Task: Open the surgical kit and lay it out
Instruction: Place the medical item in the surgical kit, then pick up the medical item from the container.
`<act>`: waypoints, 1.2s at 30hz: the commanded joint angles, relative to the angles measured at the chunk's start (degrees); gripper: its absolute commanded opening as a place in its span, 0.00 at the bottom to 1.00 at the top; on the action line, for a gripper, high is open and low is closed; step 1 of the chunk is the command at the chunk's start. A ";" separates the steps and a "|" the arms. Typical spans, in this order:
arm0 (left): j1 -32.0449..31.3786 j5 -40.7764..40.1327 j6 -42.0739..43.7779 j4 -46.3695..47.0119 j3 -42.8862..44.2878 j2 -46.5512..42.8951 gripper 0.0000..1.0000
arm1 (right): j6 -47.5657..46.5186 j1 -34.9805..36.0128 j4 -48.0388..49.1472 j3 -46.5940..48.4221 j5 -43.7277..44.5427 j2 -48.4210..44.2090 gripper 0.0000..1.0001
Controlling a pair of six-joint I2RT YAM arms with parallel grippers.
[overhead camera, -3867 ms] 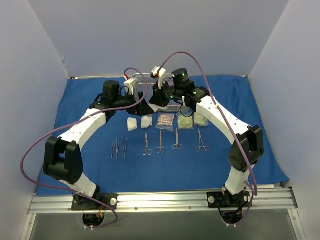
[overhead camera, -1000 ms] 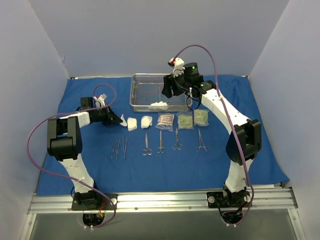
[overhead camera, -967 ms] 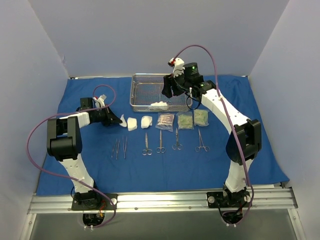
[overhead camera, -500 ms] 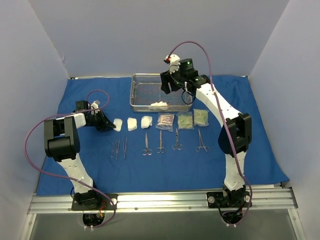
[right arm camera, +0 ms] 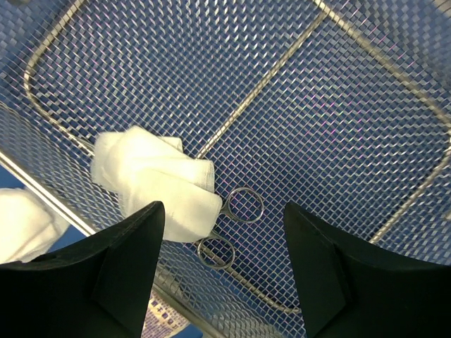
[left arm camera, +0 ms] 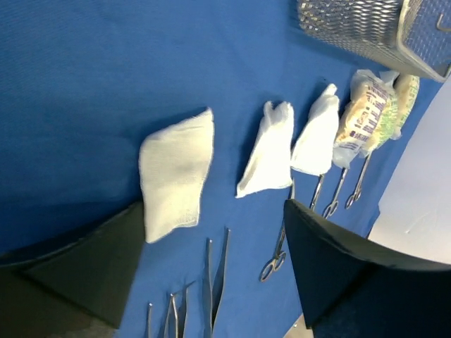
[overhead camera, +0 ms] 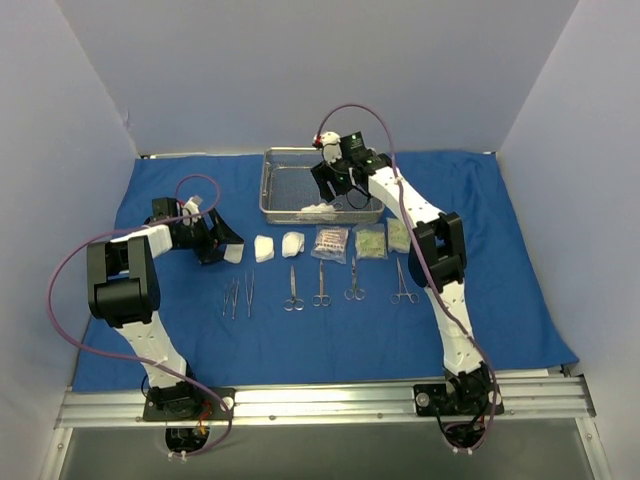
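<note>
Now left gripper (left arm camera: pixel 211 236) sits low on the blue drape (overhead camera: pixel 520 300), fingers apart, gauze pad (left arm camera: pixel 176 172) lying loose between them, elbow folded back. Right gripper (right arm camera: pixel 222 264), fingers apart, arm stretched over the wire-mesh tray (right arm camera: pixel 338 105), above gauze (right arm camera: pixel 158 179) and scissors (right arm camera: pixel 227 208) inside.

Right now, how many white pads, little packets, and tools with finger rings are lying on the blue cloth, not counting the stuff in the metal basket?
White gauze pads: 3
Small packets: 3
Ring-handled tools: 4
Total: 10
</note>
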 commanded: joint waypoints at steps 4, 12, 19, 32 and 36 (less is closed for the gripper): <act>0.54 -7.38 0.98 -3.71 0.27 -3.08 0.94 | -1.00 1.44 -1.63 2.53 2.21 3.31 0.62; -0.51 -10.45 -2.97 -1.08 -0.60 -8.53 0.94 | 0.22 2.05 0.13 2.53 1.07 6.48 0.54; -1.13 -12.82 -3.59 -2.39 -0.08 -9.06 0.94 | 1.46 1.62 -1.35 3.23 1.07 8.41 0.48; -1.40 -13.79 -3.24 -3.27 2.56 -7.83 0.94 | -2.85 -1.02 -12.35 8.86 -8.07 11.93 0.39; -1.40 -14.66 -2.97 -4.41 3.96 -6.78 0.94 | -4.08 -1.63 -13.05 9.30 -11.05 12.81 0.38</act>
